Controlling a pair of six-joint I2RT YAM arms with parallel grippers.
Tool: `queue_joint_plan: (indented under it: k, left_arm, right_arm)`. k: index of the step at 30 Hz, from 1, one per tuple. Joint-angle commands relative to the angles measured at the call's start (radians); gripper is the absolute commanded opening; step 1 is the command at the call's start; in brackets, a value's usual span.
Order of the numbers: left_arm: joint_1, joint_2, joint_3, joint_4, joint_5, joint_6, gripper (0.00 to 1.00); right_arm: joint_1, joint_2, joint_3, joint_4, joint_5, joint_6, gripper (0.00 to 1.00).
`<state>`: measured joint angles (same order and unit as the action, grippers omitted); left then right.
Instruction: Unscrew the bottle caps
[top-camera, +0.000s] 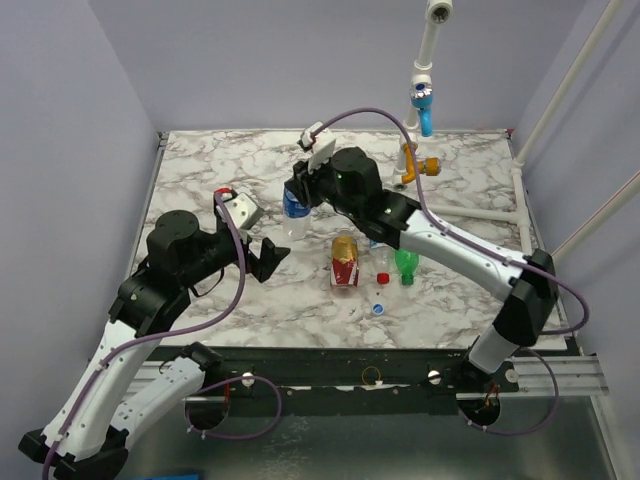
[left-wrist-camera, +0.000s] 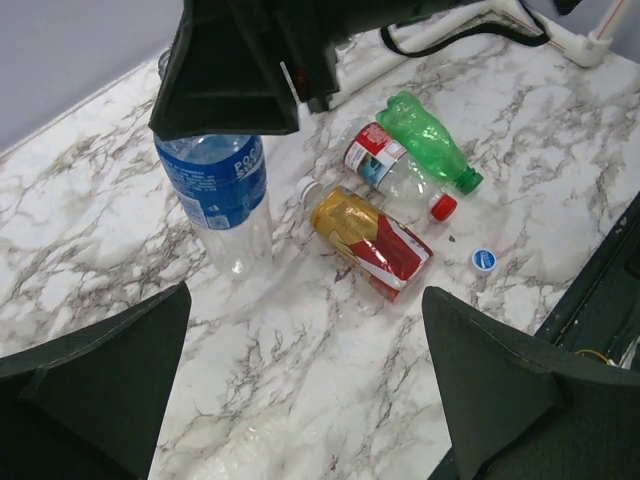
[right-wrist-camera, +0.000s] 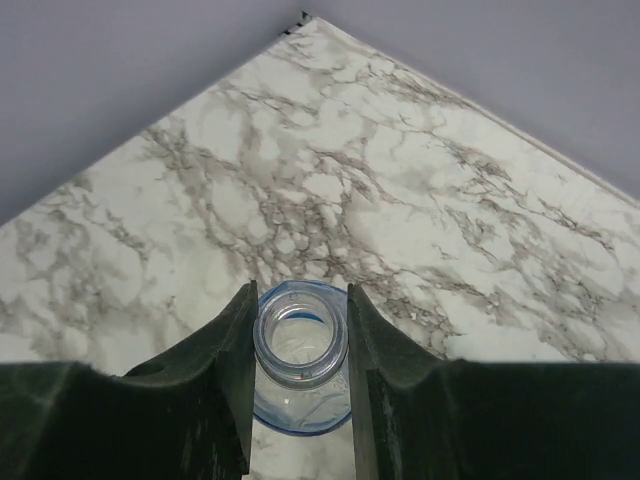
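Right fingers pinched neck of upright blue-label bottle, mouth open. Left fingers spread wide, just beside bottle, not touching. Amber bottle and green bottle lay on tabletop near it. Bluish-white cap loose beyond them.

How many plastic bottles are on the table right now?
3, not counting the clear blue-labelled bottle held in the air, its neck in the jaws of the right gripper; amber red-gold-labelled bottle, clear red-white-labelled bottle and green bottle lying clustered beside it. None seems hidden.
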<state>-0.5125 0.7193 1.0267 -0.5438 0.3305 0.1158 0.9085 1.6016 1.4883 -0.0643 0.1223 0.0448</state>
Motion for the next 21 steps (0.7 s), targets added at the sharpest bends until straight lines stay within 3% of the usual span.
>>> queue_joint_plan:
  k: [1, 8, 16, 21]
  left_arm:
    - [0.002, -0.013, 0.049, -0.105, -0.148, -0.071, 0.99]
    - [0.003, -0.053, 0.059, -0.162, -0.163, -0.102, 0.99]
    - [0.003, -0.057, 0.065, -0.192, -0.122, -0.095, 0.99]
    - [0.003, -0.05, 0.071, -0.189, -0.095, -0.086, 0.99]
  right_arm:
    - [-0.048, 0.158, 0.114, 0.097, 0.037, -0.113, 0.09]
    - [-0.124, 0.389, 0.309, 0.13, -0.003, -0.112, 0.09]
    - [-0.189, 0.622, 0.557, 0.012, -0.078, -0.063, 0.1]
    - [-0.191, 0.675, 0.569, -0.008, -0.095, -0.049, 0.1]
